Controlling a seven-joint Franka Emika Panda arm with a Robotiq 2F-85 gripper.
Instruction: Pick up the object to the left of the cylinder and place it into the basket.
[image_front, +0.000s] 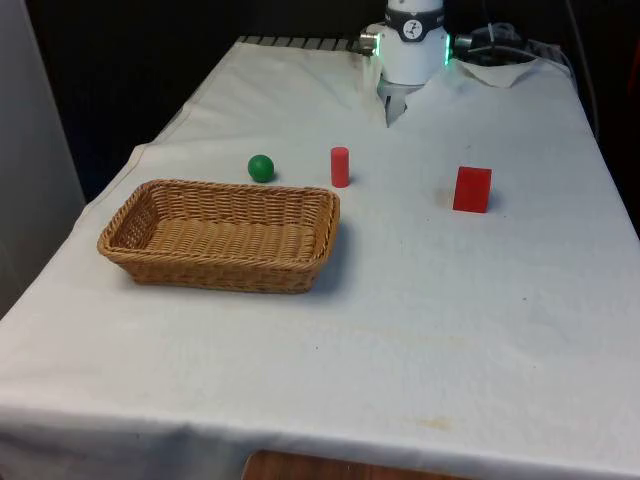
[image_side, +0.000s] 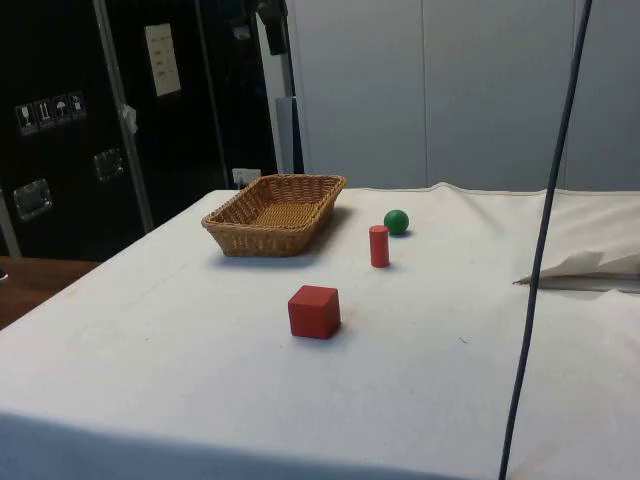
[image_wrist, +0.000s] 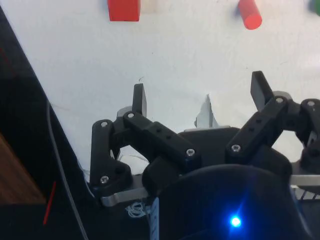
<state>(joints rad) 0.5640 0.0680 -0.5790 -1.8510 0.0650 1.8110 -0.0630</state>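
Three items on worktop (image_front: 400, 330): green ball (image_front: 261, 168) just beside wicker basket's (image_front: 160, 262) far rim, red cylinder (image_front: 340, 167) at ball's front-view right, red cube (image_front: 472, 189) farther. Tool (image_wrist: 199, 94) spread wide, empty.

wrist view's edge crops red cube (image_wrist: 123, 10), cylinder (image_wrist: 249, 14).

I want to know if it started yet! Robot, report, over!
Black two-finger gripper open, holding nothing. Small green ball on the cloth beside the red cylinder, not in the woven wicker basket. Nothing in the way.
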